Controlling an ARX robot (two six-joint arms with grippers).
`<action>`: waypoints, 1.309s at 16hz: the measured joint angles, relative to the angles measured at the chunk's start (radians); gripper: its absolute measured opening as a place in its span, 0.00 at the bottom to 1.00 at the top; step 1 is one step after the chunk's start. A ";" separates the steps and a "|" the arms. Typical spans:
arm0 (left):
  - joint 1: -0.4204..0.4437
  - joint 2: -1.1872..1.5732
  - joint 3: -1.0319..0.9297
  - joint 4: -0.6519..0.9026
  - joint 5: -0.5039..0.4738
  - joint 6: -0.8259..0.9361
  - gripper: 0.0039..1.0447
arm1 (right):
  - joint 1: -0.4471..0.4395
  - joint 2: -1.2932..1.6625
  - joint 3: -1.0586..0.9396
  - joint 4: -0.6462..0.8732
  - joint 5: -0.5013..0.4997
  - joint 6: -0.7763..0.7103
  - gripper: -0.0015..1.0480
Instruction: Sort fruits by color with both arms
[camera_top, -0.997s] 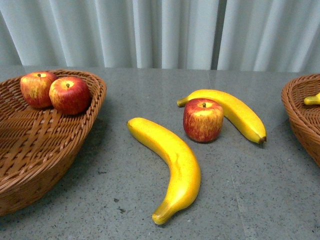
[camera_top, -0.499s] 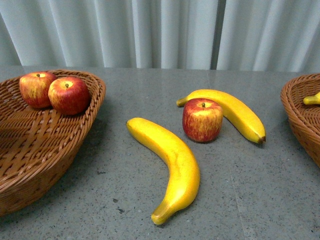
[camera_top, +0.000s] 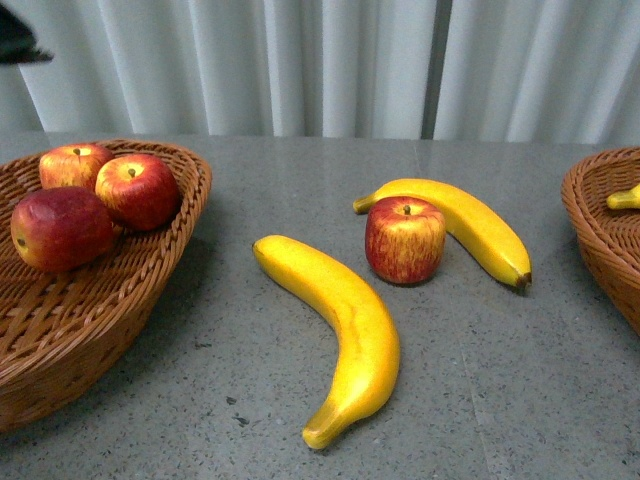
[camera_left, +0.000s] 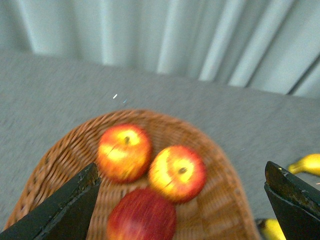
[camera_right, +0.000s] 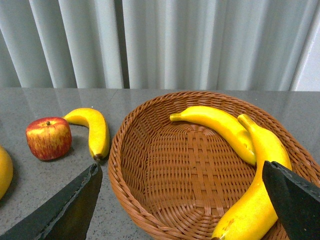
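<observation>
Wicker left basket holds three apples. Right of it: open table, one lone apple, two loose bananas, second basket with two bananas. Left gripper, right gripper: spread wide, empty.

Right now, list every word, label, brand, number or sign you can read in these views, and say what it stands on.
No readable text in any view.
The apples, bananas, wicker baskets, table and curtain bear no words, labels, brands, numbers or signs.
The left wrist view is blurred, yet nothing like print shows there.
</observation>
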 joint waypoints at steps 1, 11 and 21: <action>-0.061 0.010 0.036 0.013 0.030 0.043 0.94 | 0.000 0.000 0.000 0.000 0.000 0.000 0.94; -0.415 0.451 0.321 -0.113 0.239 0.391 0.94 | 0.000 0.000 0.000 0.000 0.000 0.000 0.94; -0.444 0.649 0.473 -0.218 0.258 0.533 0.94 | 0.000 0.000 0.000 0.000 0.000 0.000 0.94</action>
